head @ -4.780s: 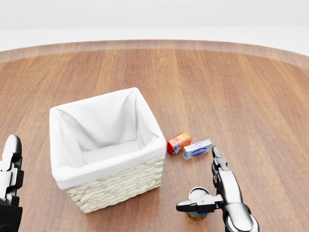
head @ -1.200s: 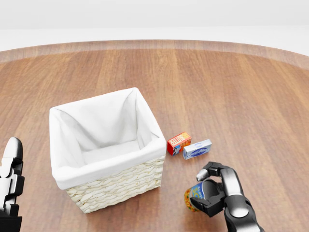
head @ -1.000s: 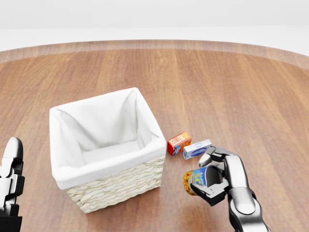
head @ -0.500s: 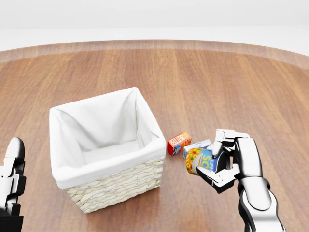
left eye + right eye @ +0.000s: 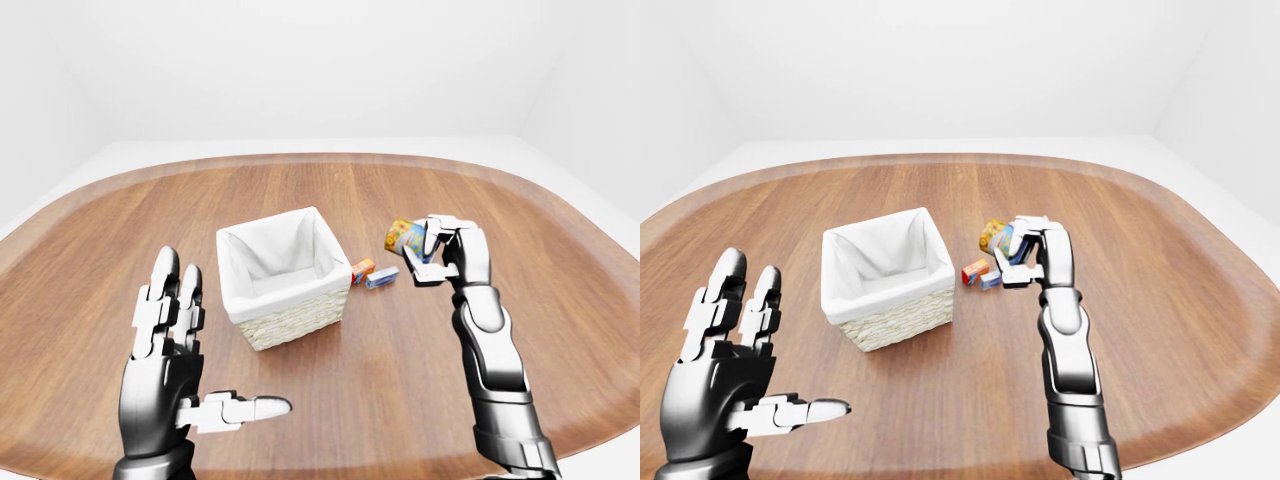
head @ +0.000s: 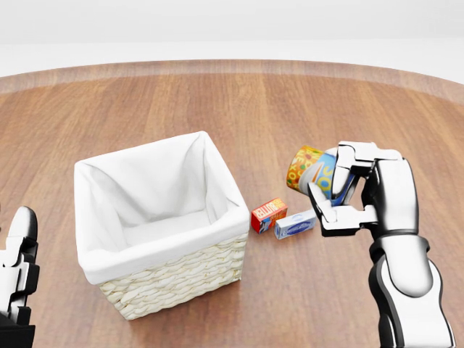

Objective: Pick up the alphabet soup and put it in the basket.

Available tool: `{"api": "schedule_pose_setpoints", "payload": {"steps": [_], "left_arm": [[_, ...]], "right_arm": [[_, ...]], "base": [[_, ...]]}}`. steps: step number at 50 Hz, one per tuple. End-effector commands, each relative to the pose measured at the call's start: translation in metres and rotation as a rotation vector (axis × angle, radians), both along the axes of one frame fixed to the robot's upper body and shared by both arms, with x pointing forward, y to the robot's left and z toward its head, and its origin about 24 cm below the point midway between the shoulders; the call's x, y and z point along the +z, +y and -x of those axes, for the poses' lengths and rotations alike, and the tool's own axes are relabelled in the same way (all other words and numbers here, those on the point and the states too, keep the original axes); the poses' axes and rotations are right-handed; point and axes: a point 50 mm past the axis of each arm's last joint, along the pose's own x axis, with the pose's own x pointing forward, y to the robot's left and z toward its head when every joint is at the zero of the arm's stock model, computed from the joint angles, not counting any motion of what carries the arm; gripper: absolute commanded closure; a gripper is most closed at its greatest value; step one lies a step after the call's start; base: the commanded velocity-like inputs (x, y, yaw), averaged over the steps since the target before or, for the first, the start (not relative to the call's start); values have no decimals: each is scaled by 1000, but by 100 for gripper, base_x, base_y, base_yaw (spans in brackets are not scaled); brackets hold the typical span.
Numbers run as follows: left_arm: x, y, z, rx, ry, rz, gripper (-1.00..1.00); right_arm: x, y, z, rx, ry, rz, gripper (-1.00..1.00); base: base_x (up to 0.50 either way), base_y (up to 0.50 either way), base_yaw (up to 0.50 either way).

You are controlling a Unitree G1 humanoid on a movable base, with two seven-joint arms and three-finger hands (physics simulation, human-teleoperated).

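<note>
The alphabet soup can (image 6: 312,168) is tilted and held in the air in my right hand (image 6: 346,194), whose fingers are closed round it. It hangs above the two small boxes, to the right of the basket. The wicker basket (image 6: 174,279) with a white cloth lining stands on the wooden table at the left of the head view; it holds nothing I can see. My left hand (image 5: 185,375) is open with spread fingers, low at the left, far from the basket.
A red-orange box (image 6: 268,214) and a white-blue box (image 6: 295,224) lie on the table just right of the basket, below the can. The round wooden table (image 6: 290,109) spreads all around, with its curved edge at the top.
My right hand has closed on the soup can, lifted it off the table and carried it up and away over the small boxes. The basket and boxes have not moved.
</note>
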Motion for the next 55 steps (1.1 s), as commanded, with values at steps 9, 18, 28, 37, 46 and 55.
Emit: {"api": "schedule_pose_setpoints", "payload": {"steps": [9,18,28,37,46,55], "left_arm": [[3,1,3,-1,-7,3,-100],[3,1,4,-2,-9,5,-100],[3,2,5,-4,-11,6,-100],[2,1,5,-8,-11,4,-100],[3,2,6,-10,-14,6,-100],[5,3,8,-8,-20,8,-100]], "right_arm": [[56,14,11,38,-244,2,100],[74,34,11,83,-322,22,100],[80,59,1,131,-329,35,100],[80,82,-4,174,-319,51,100],[79,96,-8,198,-304,69,100],[68,109,-15,211,-247,86,100]], "base": [[0,0,0],[0,0,0],[0,0,0],[0,0,0],[0,0,0],[0,0,0]]}}
